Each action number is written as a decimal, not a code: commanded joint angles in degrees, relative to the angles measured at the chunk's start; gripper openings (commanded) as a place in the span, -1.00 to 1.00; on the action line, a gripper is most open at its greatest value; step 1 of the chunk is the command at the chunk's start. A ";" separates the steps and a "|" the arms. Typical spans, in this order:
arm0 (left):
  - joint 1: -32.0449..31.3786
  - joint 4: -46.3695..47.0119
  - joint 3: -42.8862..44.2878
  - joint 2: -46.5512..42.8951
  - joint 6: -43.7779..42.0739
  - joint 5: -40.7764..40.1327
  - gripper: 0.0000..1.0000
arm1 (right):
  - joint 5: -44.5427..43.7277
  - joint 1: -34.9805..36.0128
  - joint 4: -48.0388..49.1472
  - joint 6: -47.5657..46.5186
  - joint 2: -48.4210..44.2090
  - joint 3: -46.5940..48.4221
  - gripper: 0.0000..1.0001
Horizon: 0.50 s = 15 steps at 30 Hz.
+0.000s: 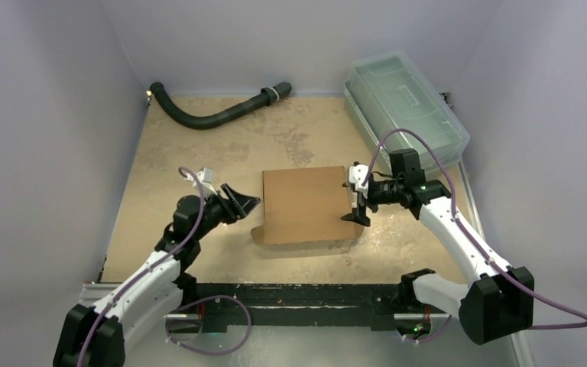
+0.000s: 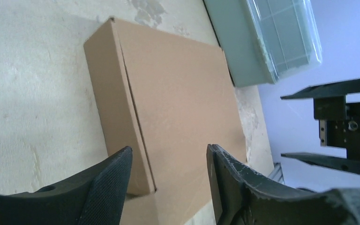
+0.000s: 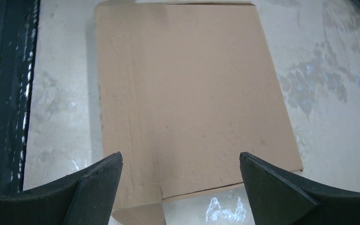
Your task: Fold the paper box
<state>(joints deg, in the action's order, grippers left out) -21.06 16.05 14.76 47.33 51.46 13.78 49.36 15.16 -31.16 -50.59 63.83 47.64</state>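
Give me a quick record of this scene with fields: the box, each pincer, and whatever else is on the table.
paper box: brown cardboard, lid down, lying flat mid-table; a small flap pokes out at its near left corner
left pincer: open, by the box's left edge, holding nothing
right pincer: open wide, at the box's right edge, holding nothing
clear bin: lidded, far right corner
black hose: along the far edge, left of centre
table: mottled tan top

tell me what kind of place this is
Probably a lab robot test cell: left arm and right arm bolted at the edge of a worn tabletop, plain walls closing it in, a paper box as prop.
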 commanded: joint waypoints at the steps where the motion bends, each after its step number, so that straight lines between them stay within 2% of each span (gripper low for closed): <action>1: -0.12 3.91 -9.28 -7.10 5.19 4.68 0.18 | 8.69 1.67 -10.95 -24.95 -0.34 -0.87 0.98; 3: -0.12 3.95 -12.28 -11.02 7.94 5.88 0.19 | 6.93 3.74 -10.93 -27.27 -0.02 -0.95 0.98; 5: -0.12 -1.85 -11.79 -14.68 7.37 4.29 0.20 | 4.03 5.22 -7.07 -21.64 0.74 -0.64 0.98; 9: -0.12 -7.33 -9.61 -16.54 5.37 0.97 0.21 | -0.01 5.22 6.36 -0.70 1.57 -0.70 0.94; 12: -0.12 -4.17 -10.82 -13.90 5.82 2.00 0.21 | -8.65 5.01 19.28 17.63 0.59 -2.95 0.84; 13: -0.12 -2.45 -11.71 -13.10 6.29 2.56 0.21 | -12.57 4.89 22.05 21.79 0.44 -3.37 0.78; 14: -0.12 -0.65 -12.48 -12.42 6.92 3.06 0.21 | -16.86 4.81 25.18 26.21 0.53 -3.53 0.57; 15: -0.12 0.55 -13.16 -12.22 7.32 3.24 0.21 | -21.91 4.77 27.22 29.93 1.15 -3.18 0.45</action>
<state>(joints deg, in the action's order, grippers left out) -21.08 11.33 2.96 33.26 57.08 16.03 43.66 20.45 -20.25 -43.11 65.41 44.88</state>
